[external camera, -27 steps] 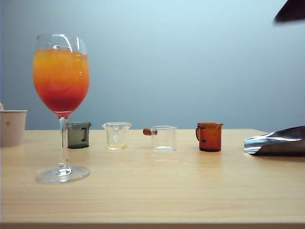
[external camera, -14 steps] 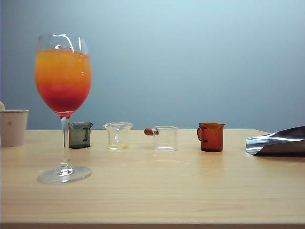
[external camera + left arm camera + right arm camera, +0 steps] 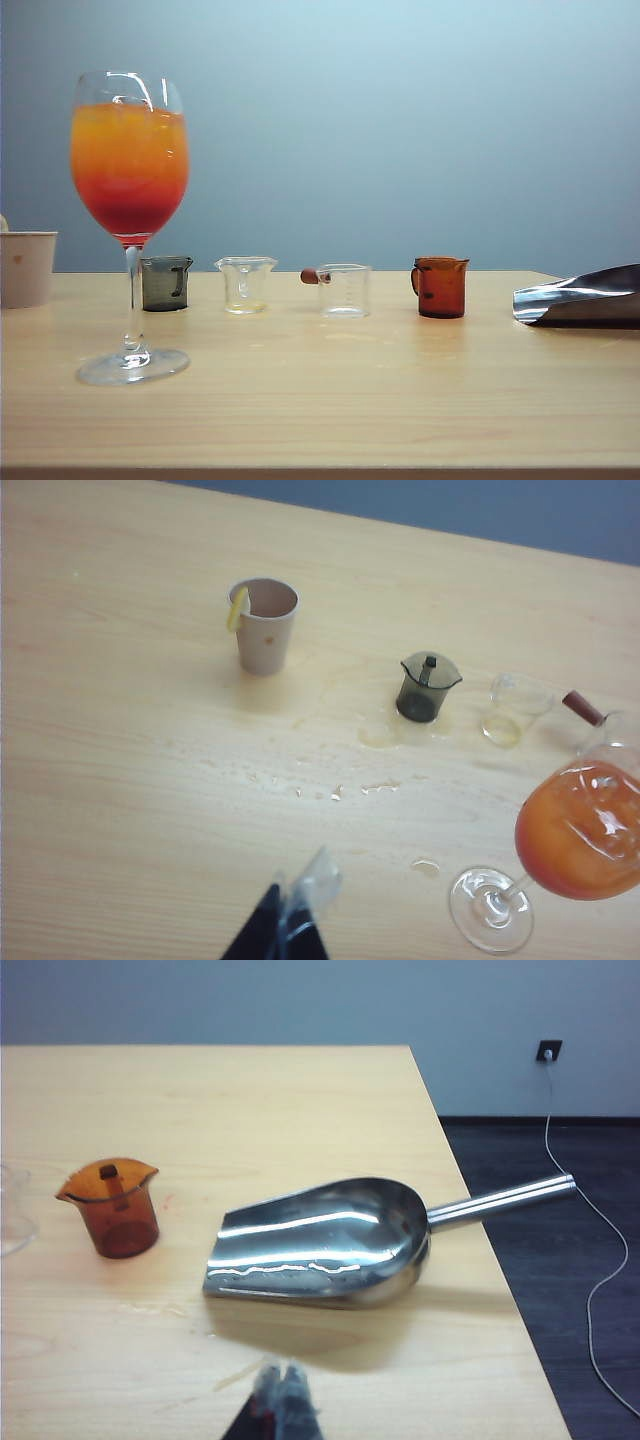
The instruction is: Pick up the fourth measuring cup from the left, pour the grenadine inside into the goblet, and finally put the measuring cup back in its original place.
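No legible text; only unreadable graduation marks on the clear measuring cup (image 3: 344, 290).

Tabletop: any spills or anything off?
Yes. Small clear droplets and wet patches lie on the table between the paper cup, grey measuring cup and goblet. A faint red speck sits beside the amber measuring cup. All vessels stand upright.

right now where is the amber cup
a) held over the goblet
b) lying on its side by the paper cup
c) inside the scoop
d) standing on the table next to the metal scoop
d: the amber cup stands upright on the table beside the scoop, with no tool on it; the right tool is shut and empty, set back from it.
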